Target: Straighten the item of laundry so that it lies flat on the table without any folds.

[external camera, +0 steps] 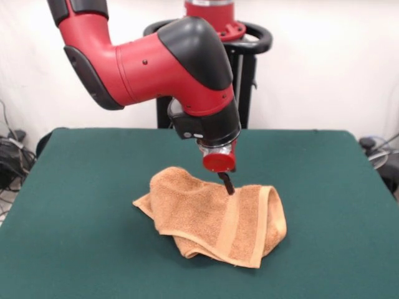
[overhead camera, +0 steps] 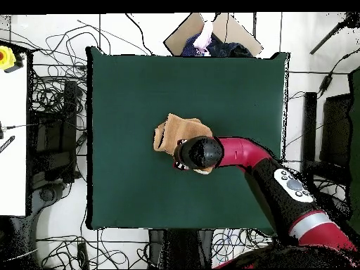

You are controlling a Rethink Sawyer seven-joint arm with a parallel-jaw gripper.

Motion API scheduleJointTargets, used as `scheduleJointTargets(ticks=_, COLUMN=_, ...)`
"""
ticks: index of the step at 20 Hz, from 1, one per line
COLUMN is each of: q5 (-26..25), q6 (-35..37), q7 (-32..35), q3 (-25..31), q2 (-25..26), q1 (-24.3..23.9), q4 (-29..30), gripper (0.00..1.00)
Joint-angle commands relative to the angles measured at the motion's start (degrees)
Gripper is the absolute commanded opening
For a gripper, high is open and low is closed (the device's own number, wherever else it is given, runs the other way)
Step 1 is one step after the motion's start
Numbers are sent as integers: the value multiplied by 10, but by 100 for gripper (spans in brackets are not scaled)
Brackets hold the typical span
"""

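Front view: the towel (external camera: 215, 219) lies bunched and folded near the middle of the worktop (external camera: 75, 205). The tool (external camera: 228, 185) touches the towel's top; whether it grips cannot be told.

Overhead view: the arm (overhead camera: 242, 153) covers part of the towel (overhead camera: 169, 133) at the worktop's (overhead camera: 133, 91) centre.

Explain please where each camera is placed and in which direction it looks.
Front view: sits across the table, facing the robot; shows the red arm coming down, its claw on the crumpled towel.
Overhead view: sits above, looking straight down at the table; shows the arm from the bottom right, covering part of the towel.
Shared: table, towel, arm.
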Motion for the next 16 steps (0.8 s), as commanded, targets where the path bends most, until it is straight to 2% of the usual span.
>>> scheduleJointTargets(ticks=1, q5=-21, q6=99, q7=3, q3=-13, q2=-6, q1=20, q4=-27, gripper=100)
scheduleJointTargets(ticks=16, q5=-41, q6=41, q7=31, q3=-12, q2=-32, q1=5, q4=39, gripper=100)
